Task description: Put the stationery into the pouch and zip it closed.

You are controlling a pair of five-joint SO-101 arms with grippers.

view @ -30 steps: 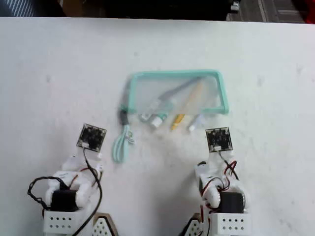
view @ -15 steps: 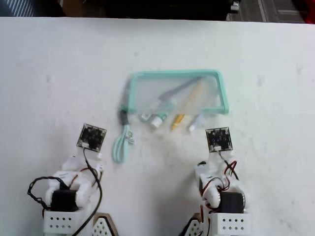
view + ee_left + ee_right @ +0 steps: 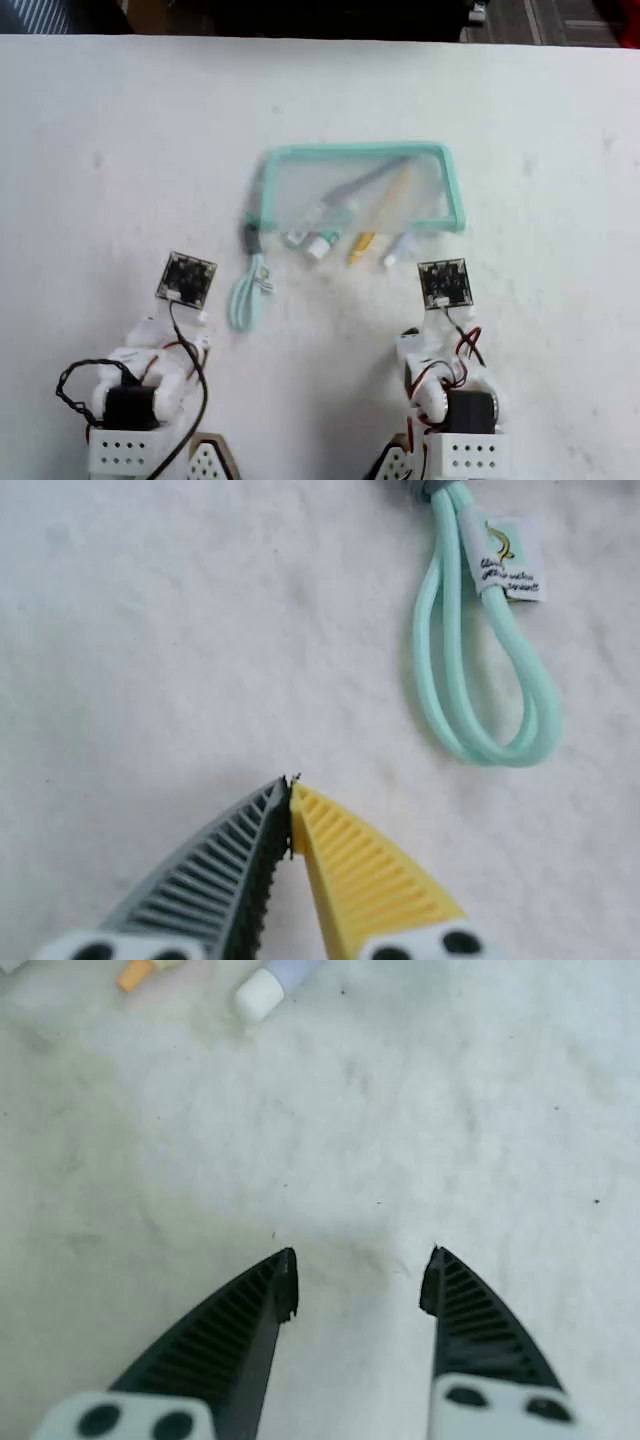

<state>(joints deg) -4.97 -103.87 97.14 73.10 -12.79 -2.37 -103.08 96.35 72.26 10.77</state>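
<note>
White tabletop [image 3: 120, 120] carries the mint-edged mesh pouch [image 3: 300, 185] at centre, with pens [image 3: 360, 243] protruding from its near edge. I see my left hand [image 3: 290, 792] closed on nothing, near the pouch's strap loop [image 3: 488, 754]. My right hand [image 3: 358, 1278] stands parted, short of a white pen cap [image 3: 260, 995].

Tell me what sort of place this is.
Likely a robotics lab or workshop bench: a plain white table, the left arm and right arm mounted side by side at its edge, and a mesh pouch with pens.
</note>
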